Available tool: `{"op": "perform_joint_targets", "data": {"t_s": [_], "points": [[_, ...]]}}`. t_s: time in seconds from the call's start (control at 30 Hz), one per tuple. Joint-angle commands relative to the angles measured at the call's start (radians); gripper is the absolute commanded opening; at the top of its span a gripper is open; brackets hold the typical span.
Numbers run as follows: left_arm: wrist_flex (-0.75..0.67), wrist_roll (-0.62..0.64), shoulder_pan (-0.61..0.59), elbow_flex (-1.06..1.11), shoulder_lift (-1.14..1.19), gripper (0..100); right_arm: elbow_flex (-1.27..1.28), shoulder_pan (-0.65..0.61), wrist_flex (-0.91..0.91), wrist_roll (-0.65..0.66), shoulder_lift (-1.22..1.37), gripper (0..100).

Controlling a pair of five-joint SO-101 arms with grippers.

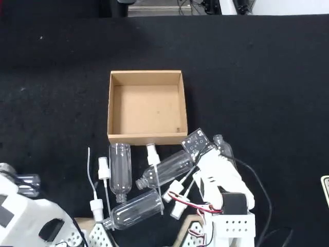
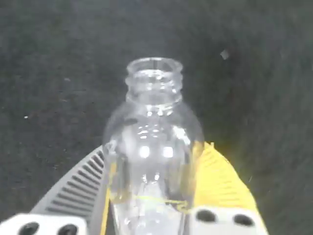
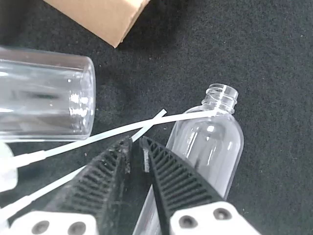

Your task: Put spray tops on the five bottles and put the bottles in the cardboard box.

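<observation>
Here we see our left hand (image 2: 156, 152) clamped around a clear bottle (image 2: 154, 112); our right hand (image 3: 135, 142), jaws nearly closed, sits just beside a second bottle (image 3: 210, 142) lying on the bench (image 3: 274, 58) near the cardboard box (image 1: 146, 138).

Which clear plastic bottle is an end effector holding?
The clear plastic bottle clamped in the left end effector; the other four lie loose on the black table.

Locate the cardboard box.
High view: the cardboard box sits centre frame, open side up, its near wall just beyond the base of a lying bottle.
</observation>
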Motion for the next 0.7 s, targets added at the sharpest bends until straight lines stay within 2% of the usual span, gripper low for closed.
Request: {"op": "perform_joint_targets", "data": {"t_s": [0.0,0.13,0.17,0.2,0.3,0.4,0.47,0.6,0.67], "points": [[0.135,-0.338,0.064,-0.104,-0.029,4,-0.005,-0.006,0.006,0.005,-0.07,1.2],[0.264,-0.957,0.093,-0.236,-0.021,4,-0.005,-0.006,0.006,0.005,-0.07,1.2],[0.282,-1.065,0.099,-0.246,-0.021,4,-0.005,-0.006,0.006,0.005,-0.07,1.2],[0.295,-1.115,0.114,-0.248,-0.021,4,-0.005,-0.006,0.006,0.005,-0.07,1.2],[0.302,-1.131,0.125,-0.245,-0.021,6,-0.005,-0.006,0.006,0.005,-0.07,1.2],[0.302,-1.145,0.128,-0.245,-0.021,20,-0.005,-0.006,0.006,0.005,-0.07,1.2],[0.299,-1.211,0.128,-0.245,-0.021,26,-0.005,-0.006,0.006,0.005,-0.07,1.2],[0.296,-1.312,0.122,-0.226,-0.021,21,-0.005,-0.006,0.006,0.005,-0.07,1.2],[0.296,-1.359,0.122,-0.193,-0.021,21,-0.005,-0.006,0.006,0.005,-0.07,1.2]]}}
